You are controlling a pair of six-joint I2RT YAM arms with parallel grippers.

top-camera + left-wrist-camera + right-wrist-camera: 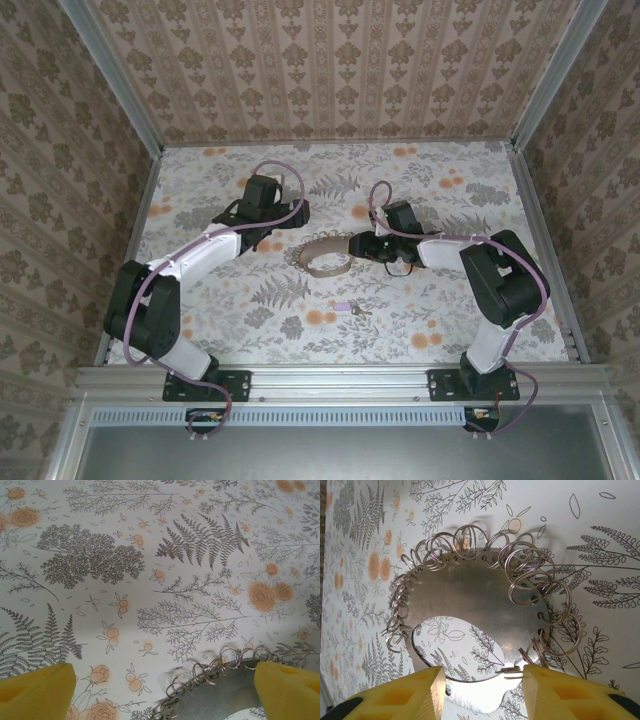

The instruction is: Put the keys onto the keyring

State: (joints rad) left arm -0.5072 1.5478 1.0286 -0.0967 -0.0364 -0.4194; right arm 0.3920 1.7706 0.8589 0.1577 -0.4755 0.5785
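Note:
The keyring [322, 270] lies mid-table as a flat grey metal oval with a large hole and several wire split rings [540, 580] along its edge. In the right wrist view its plate [470, 595] runs between my yellow fingers. My right gripper [482, 677] stands partly open astride the near rim, and one split ring touches the right finger [560, 690]. My left gripper [162, 680] is wide open just left of the loop, whose ringed edge [225, 690] sits near its right finger. The keys [343, 309], metal with a lilac tag attached, lie alone on the table nearer the arm bases.
The table [450, 300] has a floral printed cover, with patterned walls on three sides and a metal rail [330, 378] at the near edge. My left gripper [283, 228] and right gripper [358, 245] flank the loop.

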